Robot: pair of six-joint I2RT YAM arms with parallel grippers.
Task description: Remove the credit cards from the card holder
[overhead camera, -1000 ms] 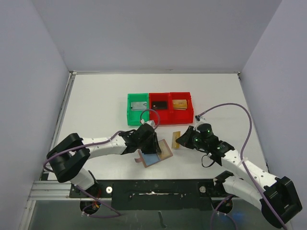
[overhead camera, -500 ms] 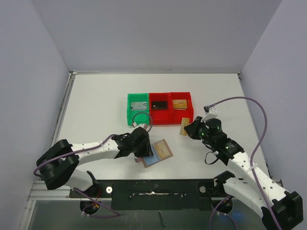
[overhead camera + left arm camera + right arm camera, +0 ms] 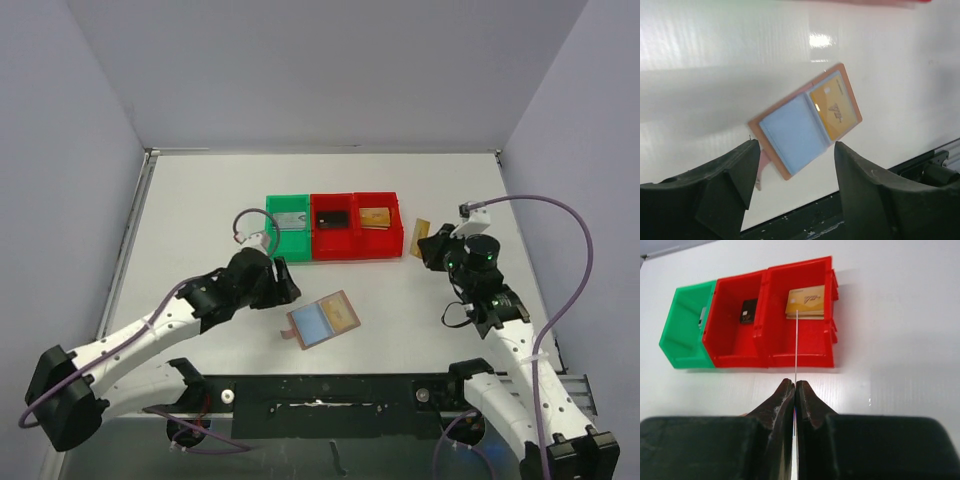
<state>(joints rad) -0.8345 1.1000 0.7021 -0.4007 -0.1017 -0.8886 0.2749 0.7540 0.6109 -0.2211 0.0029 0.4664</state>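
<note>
The brown card holder point(image 3: 322, 319) lies open on the white table, light-blue lining up, with an orange-gold card point(image 3: 834, 107) still in its right half point(image 3: 805, 127). My left gripper point(image 3: 284, 281) is open and empty, raised to the left of the holder. My right gripper point(image 3: 432, 248) is shut on a gold credit card point(image 3: 421, 237), held up just right of the red bins. In the right wrist view the card shows edge-on as a thin line point(image 3: 796, 347) between the fingers point(image 3: 782, 400).
A green bin point(image 3: 288, 228) holding a grey card and two joined red bins point(image 3: 357, 243) stand at mid-table; one holds a black card point(image 3: 747, 311), the other gold cards point(image 3: 806, 301). The table's front rail point(image 3: 320, 390) runs along the near edge.
My left gripper let go of the card holder and drew back to the left. My right gripper carried the gold card up and right, from beside the holder to beside the red bins.
</note>
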